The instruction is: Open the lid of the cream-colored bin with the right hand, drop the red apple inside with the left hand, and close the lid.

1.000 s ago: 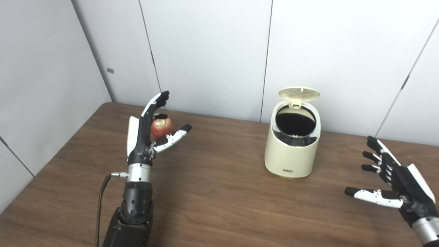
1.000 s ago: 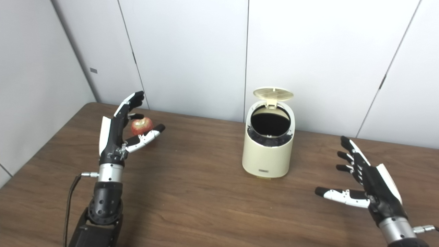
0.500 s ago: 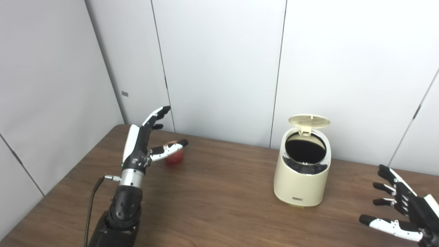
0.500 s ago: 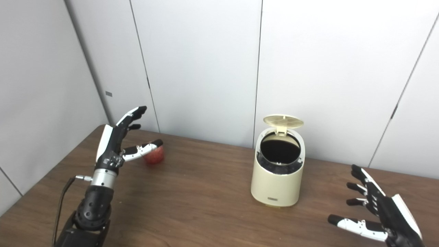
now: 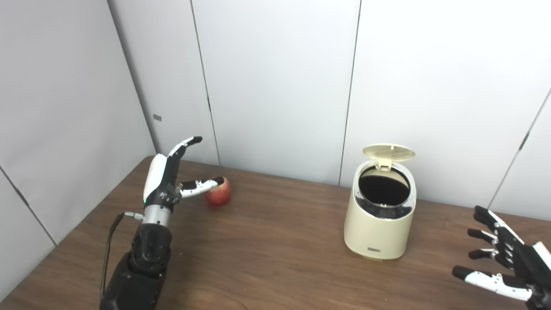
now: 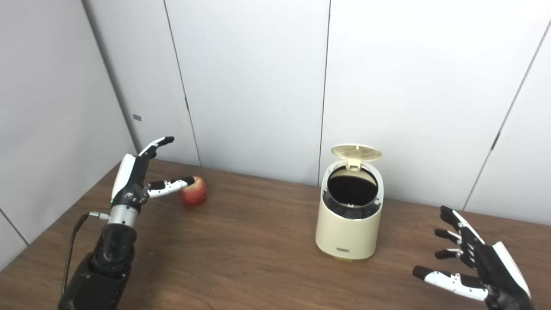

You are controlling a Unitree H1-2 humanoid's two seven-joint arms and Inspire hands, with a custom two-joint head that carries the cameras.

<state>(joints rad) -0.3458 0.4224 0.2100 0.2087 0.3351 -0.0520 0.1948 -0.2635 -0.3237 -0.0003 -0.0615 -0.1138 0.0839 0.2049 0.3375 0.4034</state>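
The red apple rests on the wooden table near its far left corner. My left hand stands upright just left of the apple, open, its thumb tip close to or touching the fruit's left side. The cream-colored bin stands right of centre with its round lid flipped up and back, showing a dark inside. My right hand hovers open, fingers spread, low at the right edge, apart from the bin.
White wall panels close off the table at the back and on the left. A black cable runs down from my left wrist. Bare brown tabletop lies between the apple and the bin.
The camera tilted up over the first half second. My left hand drew leftward off the apple, which now sits on the table beside the thumb. The right hand and bin stayed put.
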